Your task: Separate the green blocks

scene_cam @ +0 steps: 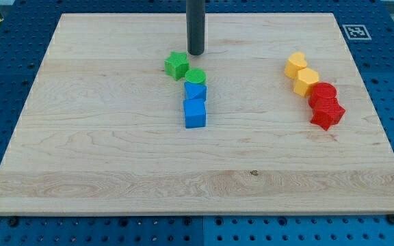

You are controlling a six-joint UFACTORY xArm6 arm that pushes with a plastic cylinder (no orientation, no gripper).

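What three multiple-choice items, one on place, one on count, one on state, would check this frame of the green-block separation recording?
1. Where is my tip relative to the green blocks?
A. Toward the view's top, just above them
B. Beside the red blocks
C. At the view's bottom edge of the board

2. How many blocks are on the board?
A. Six
B. Eight
C. Ten

3. How do the two green blocks stand?
A. Far apart, on opposite sides of the board
B. Close together, not yet separated
C. One stacked on the other

Answers:
1. A: the tip stands just above the gap between the green star block and the green round block.
2. B: two green, two blue, two yellow, two red.
3. B: the star and the round block lie next to each other, with the round one against the upper blue block.
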